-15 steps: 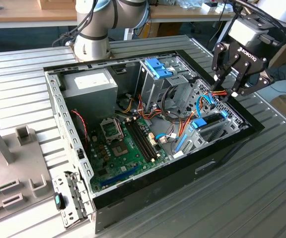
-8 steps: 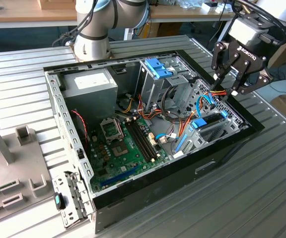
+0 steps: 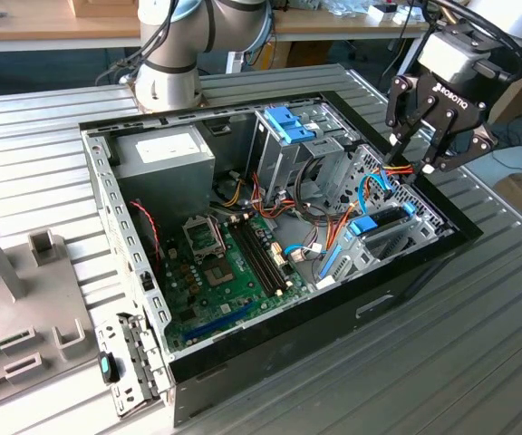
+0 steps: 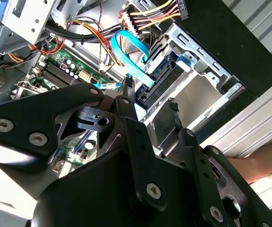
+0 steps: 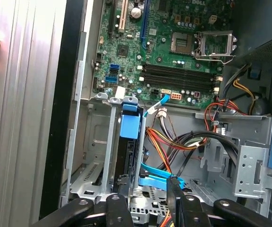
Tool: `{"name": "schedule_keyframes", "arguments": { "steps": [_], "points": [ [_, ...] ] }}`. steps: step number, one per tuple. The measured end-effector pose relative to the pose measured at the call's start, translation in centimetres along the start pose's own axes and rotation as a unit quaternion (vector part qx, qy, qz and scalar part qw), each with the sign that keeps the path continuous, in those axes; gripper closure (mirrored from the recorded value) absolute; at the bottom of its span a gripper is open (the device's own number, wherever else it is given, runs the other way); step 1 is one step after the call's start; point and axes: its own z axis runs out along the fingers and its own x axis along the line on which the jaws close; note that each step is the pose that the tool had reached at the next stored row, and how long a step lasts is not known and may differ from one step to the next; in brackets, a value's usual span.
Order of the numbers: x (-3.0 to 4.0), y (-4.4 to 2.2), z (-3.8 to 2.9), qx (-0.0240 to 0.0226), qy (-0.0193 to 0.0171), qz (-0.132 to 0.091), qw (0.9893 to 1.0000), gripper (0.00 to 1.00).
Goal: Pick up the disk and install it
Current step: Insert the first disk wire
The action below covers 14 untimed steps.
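Black two-finger claw (image 3: 413, 163): part open, empty. Disk in bright blue plastic carrier rail (image 3: 370, 224): seated in silver metal drive cage (image 5: 91, 142), below claw.

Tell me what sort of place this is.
Probably a robotics lab or workshop: an open computer case lies on a ribbed metal table, a robot arm's base stands beside it, and a wooden bench stands behind.

We see a silver-grey tubular arm (image 3: 170, 54) with pale blue joint caps (image 3: 191, 9). Its black linkage gripper (image 3: 412, 163) carries silver screws (image 4: 153, 190) and white lettering (image 3: 451, 96).
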Motion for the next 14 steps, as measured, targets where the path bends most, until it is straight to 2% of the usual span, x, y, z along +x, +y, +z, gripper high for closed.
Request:
{"name": "schedule_keyframes", "arguments": {
  "steps": [2, 7, 14],
  "points": [
    [-0.38, -0.29, 0.0, -0.0001, 0.0001, -0.011, 0.9999, 0.56],
    [-0.62, -0.64, 0.0, -0.0002, 0.0002, -0.022, 0.9998, 0.56],
    [-0.69, -0.68, 0.0, -0.0002, 0.0003, -0.025, 0.9997, 0.56]
  ]
}}
